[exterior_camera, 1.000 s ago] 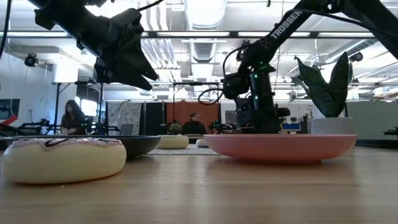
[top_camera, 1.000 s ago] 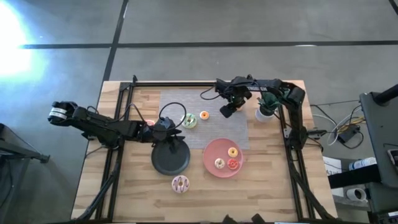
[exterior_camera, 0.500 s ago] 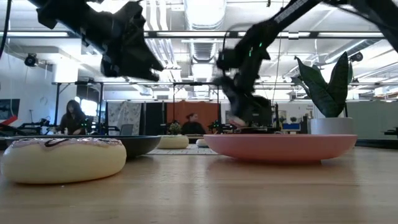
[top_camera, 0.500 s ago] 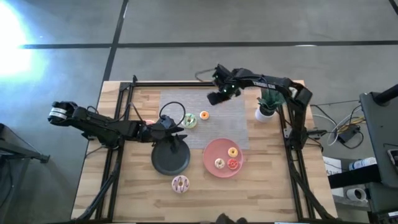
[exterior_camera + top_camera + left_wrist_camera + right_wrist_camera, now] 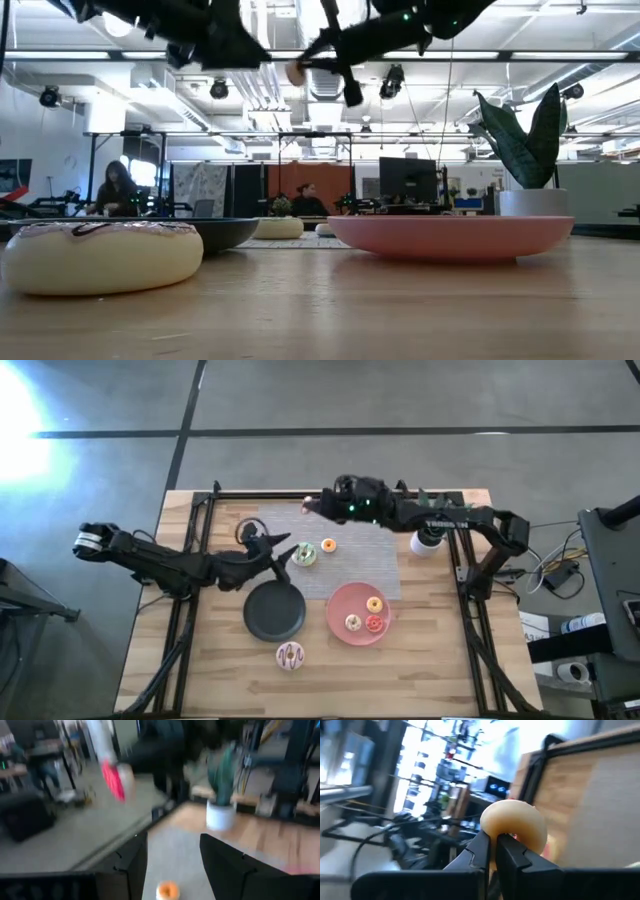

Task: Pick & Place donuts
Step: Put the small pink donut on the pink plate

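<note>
My right gripper [image 5: 312,507] is high over the table's far edge, shut on a pink-iced donut [image 5: 306,505] with a tan underside; the donut also shows in the right wrist view [image 5: 514,824] and the low view [image 5: 296,72]. My left gripper [image 5: 287,550] is open and empty in the air, just left of a green-iced donut [image 5: 305,555] and an orange donut [image 5: 328,546] that lie on the grey mat. Three small donuts [image 5: 366,616] lie on the pink plate [image 5: 340,600]. A white dark-drizzled donut [image 5: 290,655] lies on the table near its front edge. My right gripper pinches the donut's ring at its edge [image 5: 506,833] between the two fingertips [image 5: 481,846]. The fingers reach about level from the table's right toward its left. The donut is lifted clear, high above the table, standing on edge with its tan side toward the wrist camera.
A black plate [image 5: 275,612] lies left of the pink plate. A potted plant [image 5: 428,536] stands at the far right of the mat [image 5: 380,555]. A dark frame [image 5: 215,495] runs along the table's far and side edges. People sit in the room behind [image 5: 115,188].
My right gripper has swung from beside the plant toward the table's far left and risen high, tipping to about level, with the donut. My left gripper has risen and gone a little toward the green donut.
</note>
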You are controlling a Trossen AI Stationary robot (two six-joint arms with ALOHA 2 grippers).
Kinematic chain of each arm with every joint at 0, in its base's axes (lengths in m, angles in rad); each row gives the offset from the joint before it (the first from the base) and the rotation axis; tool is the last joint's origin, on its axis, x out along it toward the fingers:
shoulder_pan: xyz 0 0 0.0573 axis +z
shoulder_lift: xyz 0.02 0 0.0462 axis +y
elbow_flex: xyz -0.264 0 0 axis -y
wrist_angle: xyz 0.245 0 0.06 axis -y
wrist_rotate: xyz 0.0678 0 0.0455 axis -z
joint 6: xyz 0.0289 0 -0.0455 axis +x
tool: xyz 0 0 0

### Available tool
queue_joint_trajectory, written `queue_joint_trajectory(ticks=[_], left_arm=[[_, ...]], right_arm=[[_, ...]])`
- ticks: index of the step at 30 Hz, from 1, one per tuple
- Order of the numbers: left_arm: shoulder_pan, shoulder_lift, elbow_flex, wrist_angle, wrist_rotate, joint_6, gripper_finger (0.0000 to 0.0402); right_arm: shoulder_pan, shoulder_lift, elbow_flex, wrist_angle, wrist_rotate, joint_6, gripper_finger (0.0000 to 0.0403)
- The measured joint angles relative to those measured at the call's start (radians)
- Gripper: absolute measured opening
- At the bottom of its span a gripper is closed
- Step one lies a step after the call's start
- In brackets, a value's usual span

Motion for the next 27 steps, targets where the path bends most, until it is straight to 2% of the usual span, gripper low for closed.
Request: queue_joint_trajectory(ticks=[4,7,9,17,27], left_arm=[[0.0,-0.013,0.0,0.138,0.0,0.156,0.0156],[0.0,-0.02,0.0,0.146,-0.006,0.205,0.0156],[0.0,-0.02,0.0,0.139,-0.021,0.226,0.0156],[0.046,-0.017,0.0,0.152,-0.089,0.213,0.0156],[0.102,0.011,0.018,0.195,0.007,0.157,0.0156]], right_arm=[[0.066,0.003,-0.008,0.043,0.099,0.004,0.0012],[0.094,-0.001,-0.008,0.041,0.164,-0.002,0.0012],[0.1,-0.006,0.001,0.042,0.171,-0.003,0.0012],[0.131,-0.009,0.018,0.045,0.223,-0.003,0.0013],[0.14,-0.002,0.02,0.066,0.231,-0.008,0.0013]])
